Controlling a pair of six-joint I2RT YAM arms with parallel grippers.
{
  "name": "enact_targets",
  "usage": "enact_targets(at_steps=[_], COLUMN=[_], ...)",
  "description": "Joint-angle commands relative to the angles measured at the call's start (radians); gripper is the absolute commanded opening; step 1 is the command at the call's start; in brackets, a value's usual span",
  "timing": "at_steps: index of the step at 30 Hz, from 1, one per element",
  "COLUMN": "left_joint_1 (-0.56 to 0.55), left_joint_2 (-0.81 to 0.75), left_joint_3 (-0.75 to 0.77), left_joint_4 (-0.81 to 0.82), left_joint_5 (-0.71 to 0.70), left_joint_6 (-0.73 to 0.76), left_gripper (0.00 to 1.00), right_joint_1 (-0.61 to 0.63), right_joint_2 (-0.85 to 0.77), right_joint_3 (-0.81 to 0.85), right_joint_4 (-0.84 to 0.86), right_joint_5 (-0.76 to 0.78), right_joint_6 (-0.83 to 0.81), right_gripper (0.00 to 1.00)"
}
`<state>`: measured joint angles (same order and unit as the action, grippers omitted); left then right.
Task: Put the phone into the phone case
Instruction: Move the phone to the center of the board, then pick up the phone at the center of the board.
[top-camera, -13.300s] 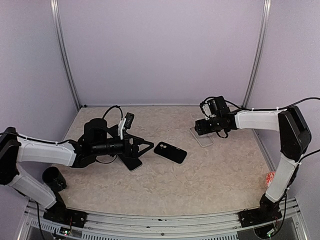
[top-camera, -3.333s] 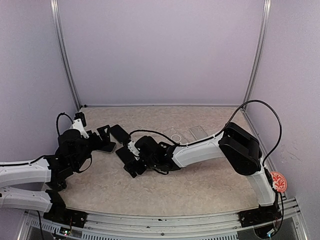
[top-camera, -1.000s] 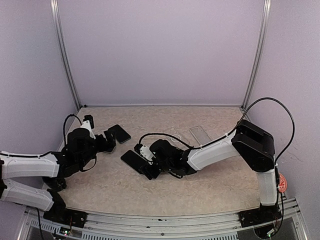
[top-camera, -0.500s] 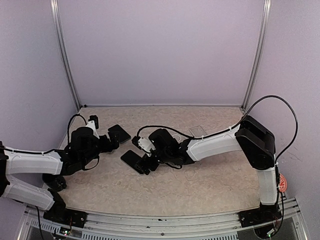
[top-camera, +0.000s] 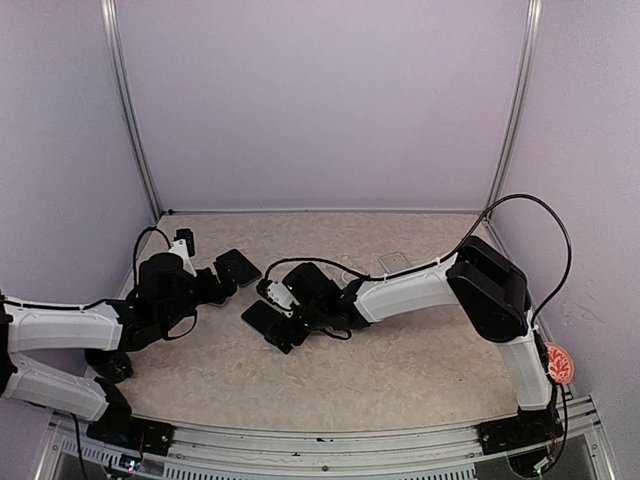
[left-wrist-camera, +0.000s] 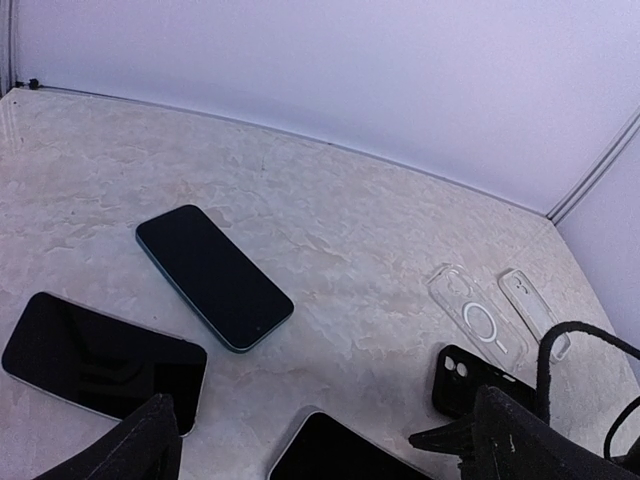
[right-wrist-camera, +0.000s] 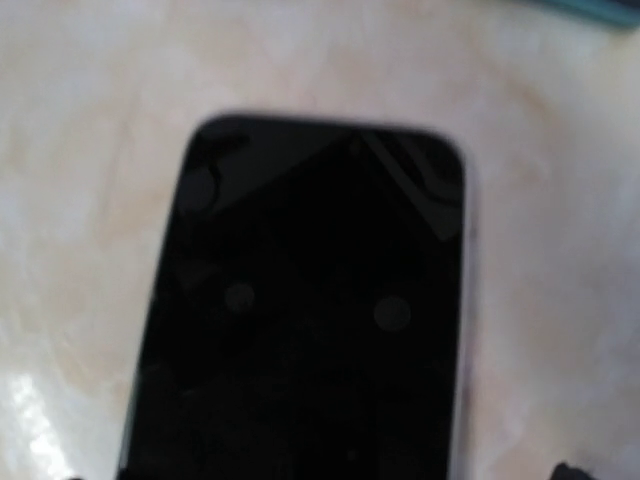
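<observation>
Beige marbled table (top-camera: 420, 350), lilac walls. The clear phone case (left-wrist-camera: 478, 325) lies flat and empty. Left of it, the right claw (top-camera: 283, 333) hangs spread wide over a black phone (right-wrist-camera: 300, 310). Farther left, the left claw (left-wrist-camera: 335, 440) gapes, holding nothing.

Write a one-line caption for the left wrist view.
Black phones lie on the table, left of a clear case with a white ring.

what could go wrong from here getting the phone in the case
1. The phone lies flat on the table, no edge raised, so a grasp could skid off it.
2. The phone case lies close to a second clear case and a black case; the wrong one might get picked.
</observation>
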<state>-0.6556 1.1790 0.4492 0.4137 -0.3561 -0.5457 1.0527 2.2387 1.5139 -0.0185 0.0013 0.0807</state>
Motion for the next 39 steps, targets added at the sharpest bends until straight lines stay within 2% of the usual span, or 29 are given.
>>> enact_targets(at_steps=[1, 20, 31, 39], left_joint_1=[0.007, 0.007, 0.007, 0.007], left_joint_2=[-0.012, -0.008, -0.018, -0.023], left_joint_3=[-0.015, -0.033, -0.036, -0.04], left_joint_4=[0.01, 0.024, 0.027, 0.025], left_joint_5=[-0.012, -0.018, -0.02, -0.025], left_joint_6=[-0.009, -0.019, -0.02, -0.023], left_gripper=[0.99, 0.99, 0.99, 0.99], right_joint_1=[0.023, 0.04, 0.027, 0.028], right_joint_2=[0.028, 0.103, 0.142, 0.15], right_joint_3=[0.033, 0.129, 0.172, 0.175], right_joint_4=[-0.027, -0.153, -0.23, -0.248], right_joint_5=[0.021, 0.117, 0.049, 0.059], right_joint_6=[0.03, 0.069, 0.121, 0.126], right_gripper=[1.0, 0.99, 0.9, 0.81])
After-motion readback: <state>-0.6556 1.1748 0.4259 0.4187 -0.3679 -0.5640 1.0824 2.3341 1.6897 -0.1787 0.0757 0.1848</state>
